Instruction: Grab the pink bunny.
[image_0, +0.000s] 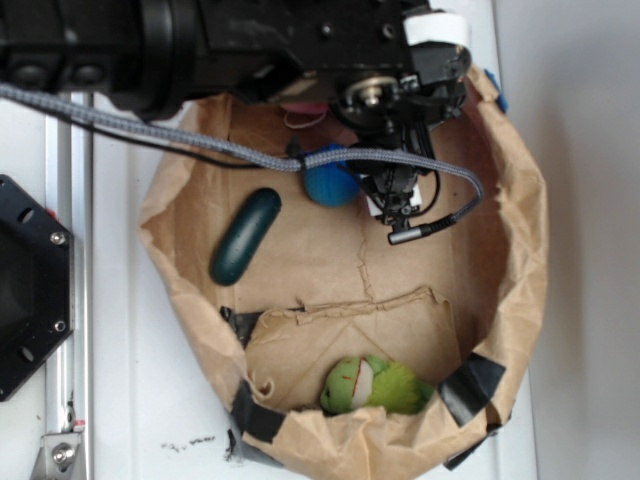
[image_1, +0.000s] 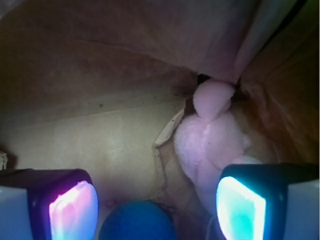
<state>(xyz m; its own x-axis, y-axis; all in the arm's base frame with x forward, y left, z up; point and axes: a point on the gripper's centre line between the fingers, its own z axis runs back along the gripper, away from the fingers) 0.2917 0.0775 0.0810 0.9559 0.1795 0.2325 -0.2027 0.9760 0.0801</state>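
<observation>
The pink bunny (image_1: 210, 135) lies against the back wall of a brown paper bag (image_1: 100, 125), just ahead of my right finger (image_1: 240, 207) in the wrist view. In the exterior view the arm hides most of the bunny; only a pink scrap (image_0: 300, 106) with a thin white loop shows. My gripper (image_1: 157, 205) is open, with nothing held. It hangs low inside the bag (image_0: 520, 250), near the back, in the exterior view (image_0: 398, 195).
A blue ball (image_0: 328, 180) sits beside the gripper and shows low between the fingers (image_1: 137, 220). A dark green oblong object (image_0: 245, 236) lies at the left. A green plush toy (image_0: 375, 385) rests at the front. The bag's walls ring everything.
</observation>
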